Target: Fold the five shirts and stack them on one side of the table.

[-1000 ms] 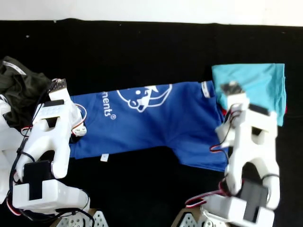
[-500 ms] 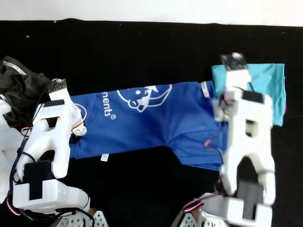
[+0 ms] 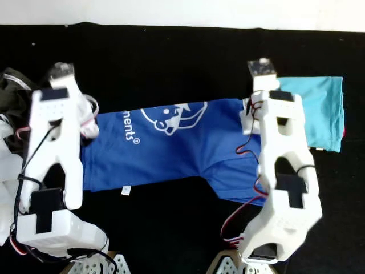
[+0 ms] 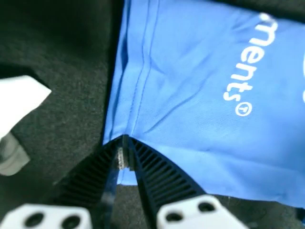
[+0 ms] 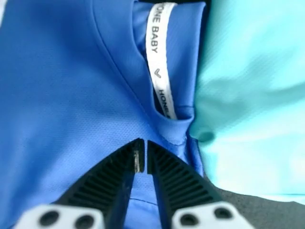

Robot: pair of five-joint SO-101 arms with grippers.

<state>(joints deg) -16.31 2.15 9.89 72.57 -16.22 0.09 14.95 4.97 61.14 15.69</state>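
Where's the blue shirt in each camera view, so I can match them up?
High view: blue shirt spread flat between the two arms.
Left wrist view: its hem, lying flat below the left gripper.
Right wrist view: its collar, at the right gripper, beside the turquoise shirt.
Shared landmarks: white lettering, high and left wrist; white neck label, high and right wrist.

The blue shirt (image 3: 171,148) is made of matt, finely meshed knit cloth, the turquoise shirt (image 3: 322,114) of smoother cloth. The bench (image 3: 171,57) is covered in black felt-like fabric. The left pincer (image 4: 125,155) and the right pincer (image 5: 141,157) are formed of ribbed matt black plastic.
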